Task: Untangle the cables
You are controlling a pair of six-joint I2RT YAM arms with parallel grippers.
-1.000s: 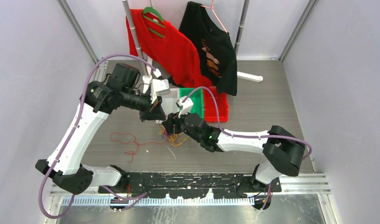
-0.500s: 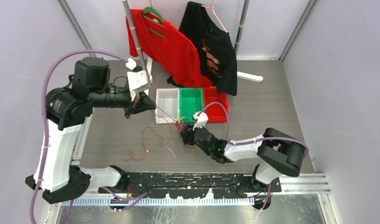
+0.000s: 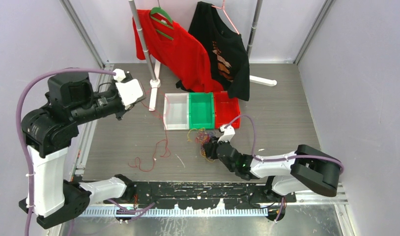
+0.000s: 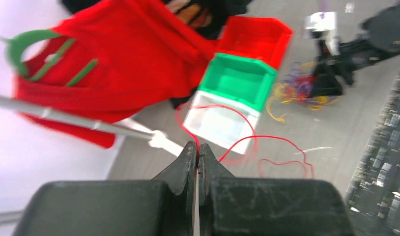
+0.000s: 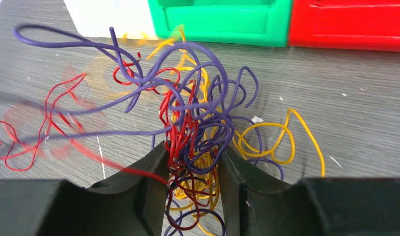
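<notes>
Cables (image 4: 301, 91) lie in a red, yellow and purple knot on the grey table (image 4: 345, 128), seen from the left wrist, just right of a white bin (image 4: 220, 123), a green bin (image 4: 240, 81) and a red bin (image 4: 257, 34). The left gripper (image 4: 198, 152) has its jaws pressed together on one red strand (image 4: 274, 137), probably to draw it free.

From the right wrist, the right gripper (image 5: 192, 157) straddles the knot's core, likely to anchor it. Its jaws stand partly apart, and wires touch both fingers (image 5: 149, 177). Whether they pinch firmly cannot be told.

From above, the left gripper is held high and the red strand trails down onto the table, left of the knot of cables.
</notes>
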